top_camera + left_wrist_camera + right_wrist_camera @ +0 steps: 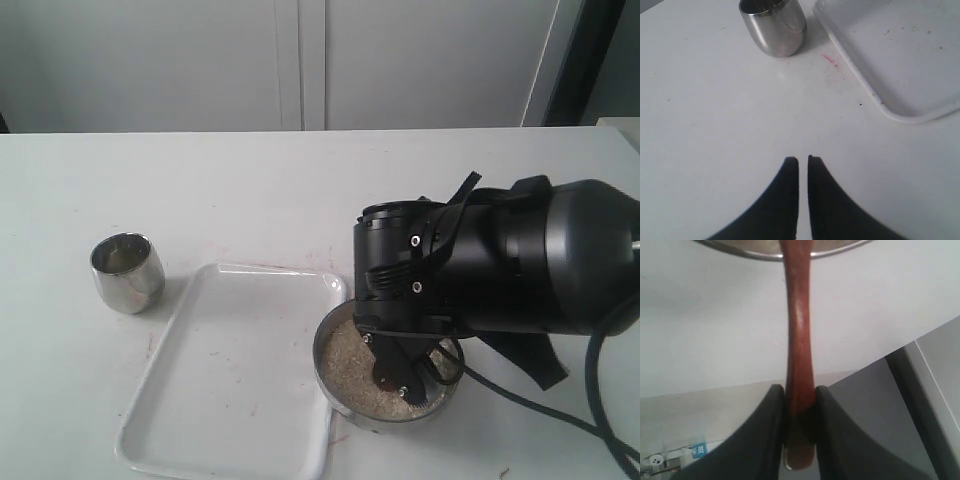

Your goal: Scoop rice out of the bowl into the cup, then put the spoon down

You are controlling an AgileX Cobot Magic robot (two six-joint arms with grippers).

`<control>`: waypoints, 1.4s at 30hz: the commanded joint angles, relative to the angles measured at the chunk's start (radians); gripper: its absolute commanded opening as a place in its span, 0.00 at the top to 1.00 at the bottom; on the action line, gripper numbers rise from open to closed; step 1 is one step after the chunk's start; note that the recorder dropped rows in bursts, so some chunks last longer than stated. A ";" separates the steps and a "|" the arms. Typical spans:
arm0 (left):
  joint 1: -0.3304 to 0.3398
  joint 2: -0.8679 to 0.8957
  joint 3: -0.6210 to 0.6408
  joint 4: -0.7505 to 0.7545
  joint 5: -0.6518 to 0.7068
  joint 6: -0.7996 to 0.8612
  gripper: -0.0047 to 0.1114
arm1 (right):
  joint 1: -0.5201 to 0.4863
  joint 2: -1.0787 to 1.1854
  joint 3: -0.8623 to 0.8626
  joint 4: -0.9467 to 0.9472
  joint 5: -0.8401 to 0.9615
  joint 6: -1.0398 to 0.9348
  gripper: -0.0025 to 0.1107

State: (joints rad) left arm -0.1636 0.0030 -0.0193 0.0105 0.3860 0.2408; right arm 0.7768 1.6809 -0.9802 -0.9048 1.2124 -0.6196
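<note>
Right tool (800, 390) clamps the spoon (798, 330), dipped in rice (345, 362) to load it. Left tool (803, 161) is closed and empty. The cup (127, 272) waits at the bowl's (319, 368) ten o'clock.

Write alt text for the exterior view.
The right gripper holds a wooden spoon down in a steel bowl of rice on a white table. A white tray lies left of the bowl, and a small steel cup stands farther left.
</note>
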 commanded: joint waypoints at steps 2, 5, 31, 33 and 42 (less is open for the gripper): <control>0.000 -0.003 0.009 -0.002 0.033 -0.006 0.84 | 0.001 -0.004 0.005 0.023 -0.020 -0.013 0.98; 0.000 -0.003 0.009 -0.002 0.033 -0.006 0.84 | 0.001 -0.004 0.005 0.036 -0.037 -0.013 0.98; 0.000 -0.003 0.009 -0.002 0.033 -0.006 0.84 | -0.001 -0.008 0.005 0.052 -0.059 0.025 0.98; 0.000 -0.003 0.009 -0.002 0.033 -0.006 0.84 | -0.001 -0.026 0.005 0.052 -0.079 0.041 0.98; 0.000 -0.003 0.009 -0.002 0.033 -0.006 0.84 | -0.081 -0.056 0.005 0.129 -0.090 0.051 0.98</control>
State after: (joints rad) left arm -0.1636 0.0030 -0.0193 0.0105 0.3860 0.2408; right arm 0.7073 1.6343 -0.9785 -0.7821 1.1193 -0.5755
